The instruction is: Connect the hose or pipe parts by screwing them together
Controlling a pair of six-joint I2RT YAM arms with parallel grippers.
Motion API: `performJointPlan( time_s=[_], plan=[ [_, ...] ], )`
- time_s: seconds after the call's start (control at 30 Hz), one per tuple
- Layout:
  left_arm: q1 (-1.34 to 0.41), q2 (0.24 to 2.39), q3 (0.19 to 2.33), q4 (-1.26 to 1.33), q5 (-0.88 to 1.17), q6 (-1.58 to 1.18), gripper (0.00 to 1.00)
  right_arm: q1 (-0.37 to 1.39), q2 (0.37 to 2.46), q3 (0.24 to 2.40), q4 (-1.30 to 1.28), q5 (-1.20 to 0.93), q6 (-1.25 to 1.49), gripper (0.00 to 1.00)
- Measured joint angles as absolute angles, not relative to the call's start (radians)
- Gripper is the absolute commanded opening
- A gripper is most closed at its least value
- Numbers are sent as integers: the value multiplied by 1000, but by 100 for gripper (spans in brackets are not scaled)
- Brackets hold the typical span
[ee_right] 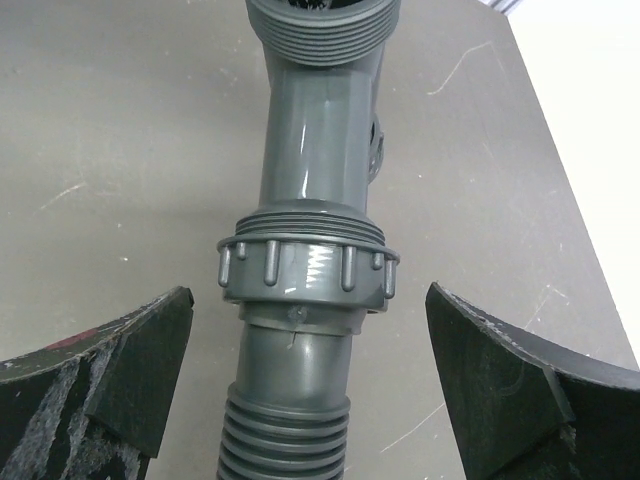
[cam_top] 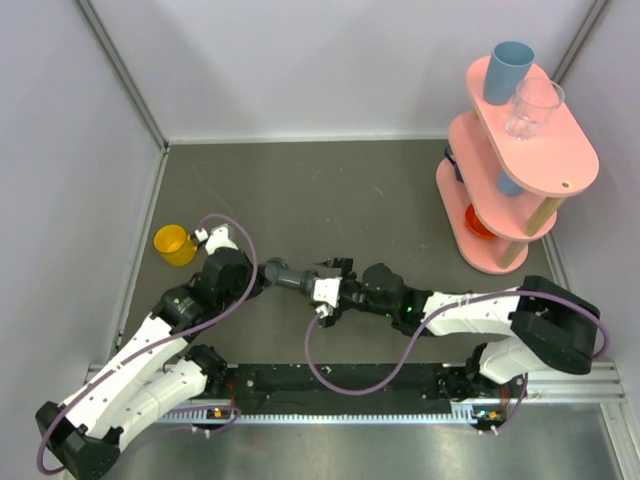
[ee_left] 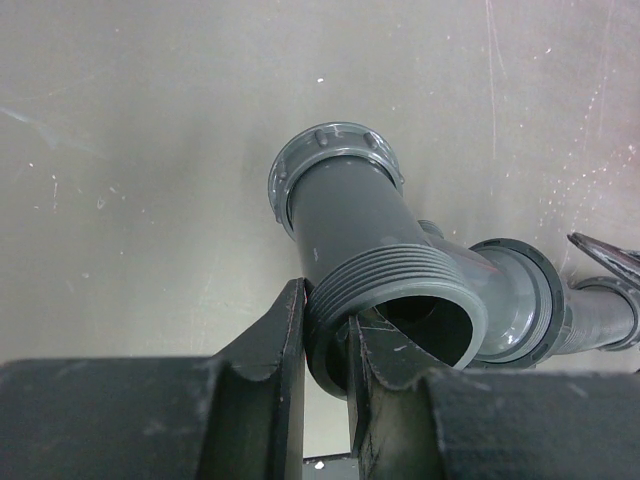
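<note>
The dark grey branch fitting [cam_top: 284, 275] is held up above the grey table between my two grippers. My left gripper [ee_left: 325, 310] is shut on the fitting's threaded open end [ee_left: 400, 285], with one finger outside the rim and one inside the bore; from above, this gripper [cam_top: 258, 278] sits at the fitting's left end. At the other end, a ribbed collar nut [ee_right: 305, 270] sits on the fitting's threads, with the ribbed hose [ee_right: 285, 440] running out of it. My right gripper [ee_right: 308, 298] stands wide open on either side of that collar, touching nothing. From above, the right gripper [cam_top: 330, 283] hides most of the hose.
A yellow cup [cam_top: 173, 244] stands left of the left gripper. A pink tiered shelf [cam_top: 520, 170] at the back right carries a blue cup [cam_top: 510, 70] and a clear glass [cam_top: 535, 108]. A black rail [cam_top: 340, 385] runs along the near edge.
</note>
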State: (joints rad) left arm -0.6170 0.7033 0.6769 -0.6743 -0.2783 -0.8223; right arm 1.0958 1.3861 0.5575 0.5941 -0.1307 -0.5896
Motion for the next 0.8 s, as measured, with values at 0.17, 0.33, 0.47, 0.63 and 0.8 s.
performJointPlan(
  time_s=[0.17, 0.33, 0.47, 0.63, 0.8],
  plan=[
    [-617, 711, 677, -695, -276, -838, 0, 1124, 1456, 558, 644, -77, -641, 88],
    [-617, 712, 677, -704, -274, -841, 0, 1132, 1481, 558, 698, -56, -661, 66],
    [-616, 710, 677, -694, -283, -847, 0, 1135, 1502, 559, 737, -20, -624, 50],
    [-616, 661, 627, -645, -280, -818, 0, 1078, 1510, 560, 751, -122, -472, 34],
    [-607, 587, 532, -503, -297, -760, 0, 906, 1559, 647, 688, -403, -159, 60]
  ],
)
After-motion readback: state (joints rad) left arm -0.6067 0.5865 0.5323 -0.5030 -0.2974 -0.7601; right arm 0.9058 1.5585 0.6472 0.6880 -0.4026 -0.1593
